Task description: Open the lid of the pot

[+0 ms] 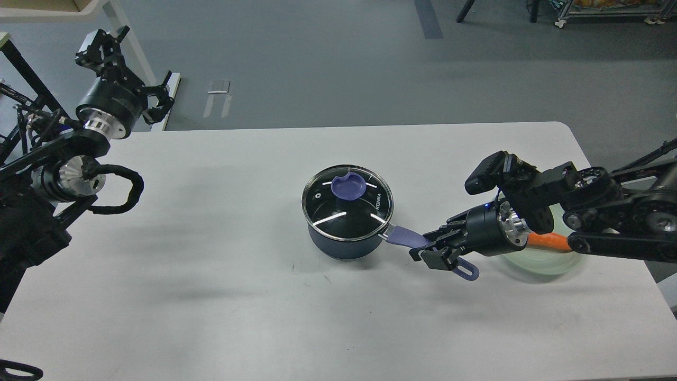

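Right tool (431, 248) clamps pot (344, 241) handle | lid (347, 202) on | left tool (124, 63) raised, spread

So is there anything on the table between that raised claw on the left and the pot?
Nothing in the head view: between the left gripper and the pot, with its lid on, only bare white table shows.

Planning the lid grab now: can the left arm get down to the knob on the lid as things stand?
Probably yes. The left gripper is raised at the table's far left edge, open and empty; only bare table lies between it and the knob, which sits uncovered atop the lid. The right gripper is at the pot's handle, aside.
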### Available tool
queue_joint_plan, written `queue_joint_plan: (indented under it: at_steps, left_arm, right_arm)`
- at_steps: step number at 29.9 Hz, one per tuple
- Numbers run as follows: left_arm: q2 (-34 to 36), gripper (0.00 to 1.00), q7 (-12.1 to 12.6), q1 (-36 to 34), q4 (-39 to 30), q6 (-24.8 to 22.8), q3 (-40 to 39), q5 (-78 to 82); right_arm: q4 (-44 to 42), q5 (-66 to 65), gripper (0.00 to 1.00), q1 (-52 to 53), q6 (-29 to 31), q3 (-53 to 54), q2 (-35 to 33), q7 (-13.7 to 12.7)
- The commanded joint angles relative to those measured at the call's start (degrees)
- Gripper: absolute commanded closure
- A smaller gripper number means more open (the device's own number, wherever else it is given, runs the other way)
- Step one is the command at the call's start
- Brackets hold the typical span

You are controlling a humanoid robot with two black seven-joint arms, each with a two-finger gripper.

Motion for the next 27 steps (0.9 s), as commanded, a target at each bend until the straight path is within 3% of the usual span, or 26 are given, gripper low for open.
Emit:
queue_joint_plan:
  at_steps: [1, 23, 27]
  left_arm:
    - [0.6, 0.01, 0.1, 0.0, 0.0, 0.0, 0.0, 0.3]
    - [2.2, 0.01, 0.0, -0.5, -2.0, -0.3, 0.7, 0.3]
    - [2.8, 0.01, 0.0, -0.5, -2.2, -0.2, 0.7, 0.3]
  right_arm:
    - [-0.6, 0.1, 0.67, 0.2, 0.0, 0.0, 0.3, 0.0]
    - [-1.1, 0.1, 0.62, -0.8, 0.3, -0.1, 0.4, 0.0]
    - [-1.1, 0.1, 0.66, -0.7, 0.4, -0.1, 0.6, 0.0]
